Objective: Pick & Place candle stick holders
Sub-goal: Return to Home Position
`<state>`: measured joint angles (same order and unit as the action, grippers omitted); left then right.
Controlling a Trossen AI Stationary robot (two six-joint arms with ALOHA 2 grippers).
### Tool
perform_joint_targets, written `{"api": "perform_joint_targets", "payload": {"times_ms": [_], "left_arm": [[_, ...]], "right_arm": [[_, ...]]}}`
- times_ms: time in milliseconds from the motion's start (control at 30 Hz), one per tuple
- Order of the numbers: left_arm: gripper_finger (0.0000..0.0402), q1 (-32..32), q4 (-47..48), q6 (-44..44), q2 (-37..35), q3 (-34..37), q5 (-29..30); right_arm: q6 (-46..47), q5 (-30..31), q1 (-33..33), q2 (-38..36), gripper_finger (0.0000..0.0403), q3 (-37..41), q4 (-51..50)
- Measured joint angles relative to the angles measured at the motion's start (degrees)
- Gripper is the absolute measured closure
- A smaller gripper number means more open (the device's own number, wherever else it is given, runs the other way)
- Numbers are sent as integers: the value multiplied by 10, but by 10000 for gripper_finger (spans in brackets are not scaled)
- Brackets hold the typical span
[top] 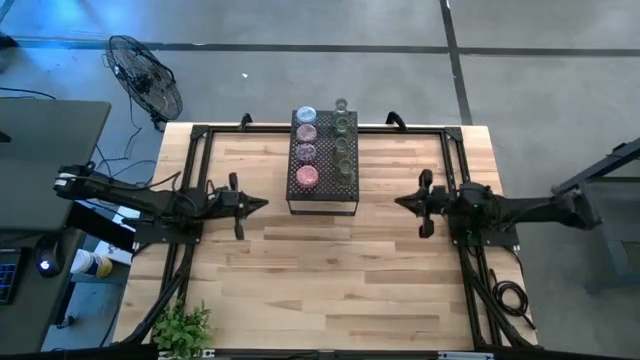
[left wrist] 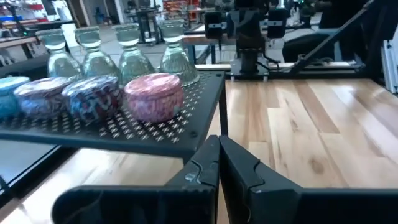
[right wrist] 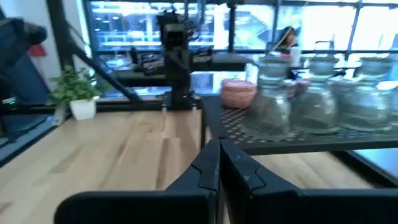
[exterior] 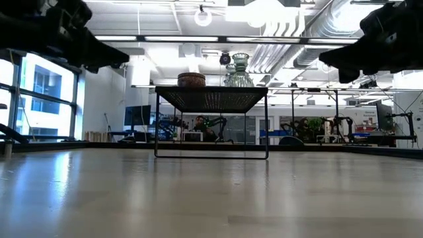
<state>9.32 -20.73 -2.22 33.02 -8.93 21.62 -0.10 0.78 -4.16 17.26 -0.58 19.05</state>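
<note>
Now: black stand (top: pixel 324 209) loaded.
I read four green holders (top: pixel 343 140) beside four tins (top: pixel 306 150); left gripper (top: pixel 264 204), right gripper (top: pixel 398 202) pressed together.

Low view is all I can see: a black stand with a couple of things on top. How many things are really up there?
Observer: Eight. The high view shows two rows of four on the black stand.
Operator: What are they?
Observer: One row is clear-greenish glass holders. The other is round candle tins, pale blue, pink and purple.
Operator: And the dark shapes in my upper corners?
Observer: Those are the two arms. The left gripper is to the left of the stand and the right gripper to its right, both shut and empty.
</note>
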Motion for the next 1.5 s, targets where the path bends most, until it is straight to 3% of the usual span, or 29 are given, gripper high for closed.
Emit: {"api": "perform_joint_targets", "payload": {"times_ms": [267, 367, 433, 500, 667, 900, 1000, 1267, 1500], "left_arm": [[401, 0, 49, 10, -171, 74, 40], [401, 0, 125, 14, -243, 80, 74], [401, -1, 176, 11, -288, 80, 75], [401, -4, 174, -2, -327, 79, 33], [401, -59, 181, 0, -322, 80, -39], [401, -212, 194, 40, -327, 82, -248], [401, -271, 186, 58, -324, 82, -312], [401, -339, 179, 66, -321, 83, -353], [401, -341, 187, 66, -321, 83, -291]], "right_arm": [[-4, -2, -66, -111, 403, 0, -116], [-4, -1, -91, -133, 403, 0, -140], [-4, -2, -105, -144, 403, 0, -148], [-4, -2, -116, -152, 403, 0, -158], [3, -2, -140, -161, 403, 0, -161], [30, -9, -167, -161, 403, 0, -175], [27, 4, -170, -161, 403, 0, -176], [-2, 29, -180, -161, 402, 0, -174], [0, 25, -180, -161, 402, 0, -174]]}}
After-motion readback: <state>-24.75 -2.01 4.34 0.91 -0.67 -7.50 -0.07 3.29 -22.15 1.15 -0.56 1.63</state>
